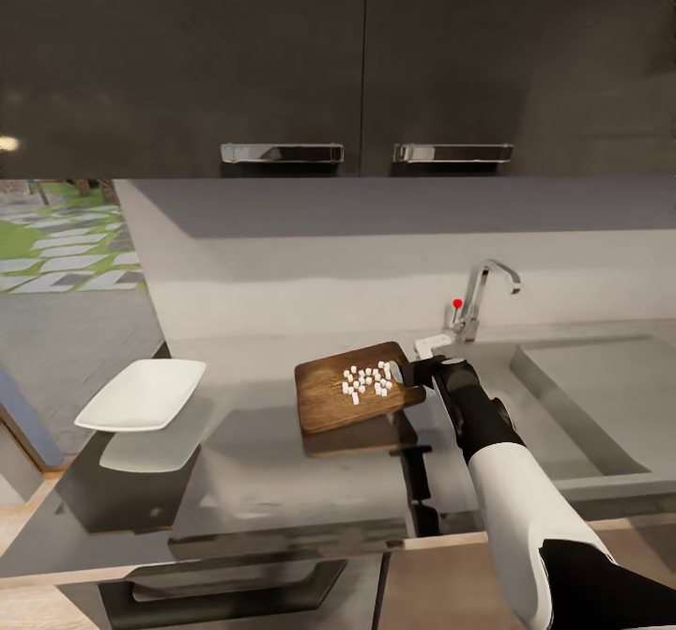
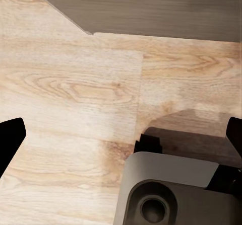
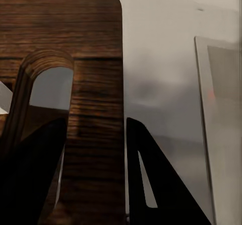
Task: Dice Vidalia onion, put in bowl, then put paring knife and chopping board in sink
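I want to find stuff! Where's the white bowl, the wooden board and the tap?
bowl (image 1: 141, 393): head view, on the middle of its white inside.
chopping board (image 1: 324, 400): head view, on bare wood near its left side.
tap (image 1: 486, 284): head view, on the curved chrome spout.

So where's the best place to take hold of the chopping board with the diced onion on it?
By its handle end, from the sink side. The chopping board has a slotted handle facing the right gripper, whose fingers straddle that edge, clear of the onion dice.
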You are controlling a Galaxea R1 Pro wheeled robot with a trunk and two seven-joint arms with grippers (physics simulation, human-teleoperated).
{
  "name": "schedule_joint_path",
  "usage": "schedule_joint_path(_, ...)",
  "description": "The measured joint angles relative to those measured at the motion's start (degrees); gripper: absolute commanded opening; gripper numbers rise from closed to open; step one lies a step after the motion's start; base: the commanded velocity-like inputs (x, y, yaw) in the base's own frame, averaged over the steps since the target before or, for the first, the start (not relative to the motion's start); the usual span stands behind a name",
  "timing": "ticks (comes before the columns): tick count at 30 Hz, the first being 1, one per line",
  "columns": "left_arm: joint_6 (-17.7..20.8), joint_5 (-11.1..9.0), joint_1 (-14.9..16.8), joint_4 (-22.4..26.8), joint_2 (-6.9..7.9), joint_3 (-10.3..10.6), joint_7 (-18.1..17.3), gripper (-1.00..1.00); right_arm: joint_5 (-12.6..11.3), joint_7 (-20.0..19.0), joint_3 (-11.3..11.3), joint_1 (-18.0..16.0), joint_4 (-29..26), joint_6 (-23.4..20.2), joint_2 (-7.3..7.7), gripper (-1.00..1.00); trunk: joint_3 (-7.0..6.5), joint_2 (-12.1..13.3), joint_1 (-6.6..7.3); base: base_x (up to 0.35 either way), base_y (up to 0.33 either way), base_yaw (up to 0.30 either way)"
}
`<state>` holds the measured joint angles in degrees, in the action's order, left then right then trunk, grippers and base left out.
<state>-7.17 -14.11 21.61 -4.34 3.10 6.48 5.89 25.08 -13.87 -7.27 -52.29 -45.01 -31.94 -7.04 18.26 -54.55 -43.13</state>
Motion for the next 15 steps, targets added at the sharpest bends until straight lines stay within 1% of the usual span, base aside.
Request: schedule_joint_path(15,0.0,0.0,0.0,0.0,-0.01,0.0,0.0,1.0,0.0,0.0,0.0,0.0,0.0,0.0,0.0,-1.0,-1.35,0.0,0.0,0.0,0.0,0.0)
